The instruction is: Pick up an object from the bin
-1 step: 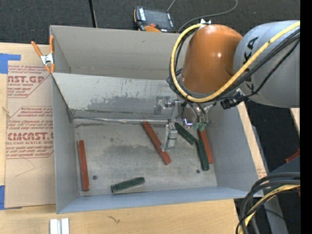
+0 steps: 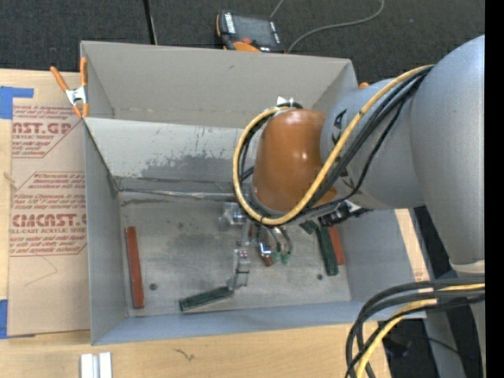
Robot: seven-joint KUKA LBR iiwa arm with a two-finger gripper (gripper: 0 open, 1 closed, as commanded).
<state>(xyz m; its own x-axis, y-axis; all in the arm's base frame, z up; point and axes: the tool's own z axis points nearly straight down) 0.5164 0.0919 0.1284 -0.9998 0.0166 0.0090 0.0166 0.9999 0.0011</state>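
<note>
Seemingly the hand [image 2: 241,264] hangs low over the middle of the bin [image 2: 157,144] because the loose pieces lie flat on its floor. Whether it is wide or narrow I cannot tell. A dark green bar [image 2: 206,298] lies nearest, its right end just beside the hand's tip, while a red bar [image 2: 135,266] lies well apart by the left wall.

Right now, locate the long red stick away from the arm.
The red stick lies at the camera view's lower left, on the bin floor by its left wall, left of the dark green strip.
</note>
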